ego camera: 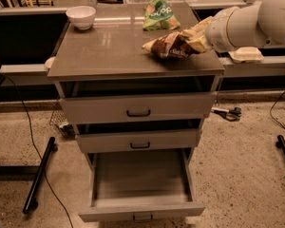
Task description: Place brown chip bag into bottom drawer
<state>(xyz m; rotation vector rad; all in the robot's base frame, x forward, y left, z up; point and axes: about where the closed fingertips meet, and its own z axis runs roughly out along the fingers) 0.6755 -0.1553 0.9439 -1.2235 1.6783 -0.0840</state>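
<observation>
The brown chip bag (pixel 169 46) is dark brown with yellow-tan edges and hangs just above the right part of the cabinet top (pixel 109 46). My gripper (pixel 198 39) comes in from the right and is shut on the bag's right end. The white arm (pixel 249 25) reaches in from the right edge. The bottom drawer (pixel 140 184) is pulled out wide and its tray is bare. It lies below and to the left of the bag.
A green snack bag (pixel 159 14) lies at the back of the top. A white bowl (pixel 80 17) stands at the back left. The two upper drawers (pixel 137 110) are slightly ajar. A black stand leg (pixel 38 175) and cables lie on the floor at the left.
</observation>
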